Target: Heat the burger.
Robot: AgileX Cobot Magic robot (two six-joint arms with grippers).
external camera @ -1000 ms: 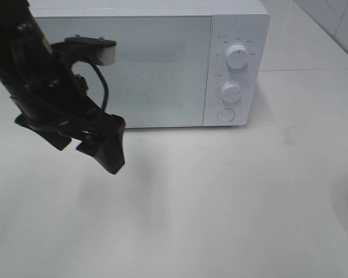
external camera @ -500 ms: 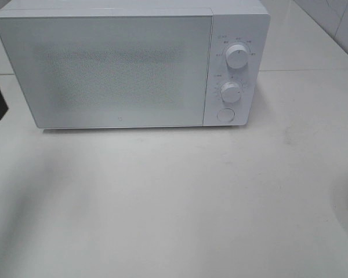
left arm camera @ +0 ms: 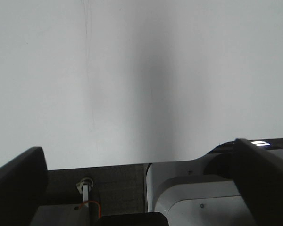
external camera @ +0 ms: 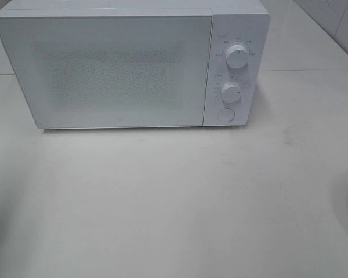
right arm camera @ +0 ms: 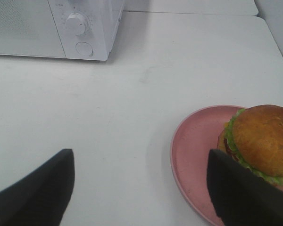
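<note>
My right pincer hangs wide open and empty above the table. Only its wrist view shows the burger, lower right on a pink plate. My left pincer gapes empty too. The high view shows just the closed microwave, centre top.

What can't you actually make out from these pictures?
- Inside of the microwave: its door is shut and frosted in the high view.
- Markings around the dials: too small to read.
- The burger and pink plate: out of the high view; in the right wrist view the picture edge and a gripper finger cut them off.
- Both arms: out of the high view.
- Left wrist view: mostly blank white surface.
</note>
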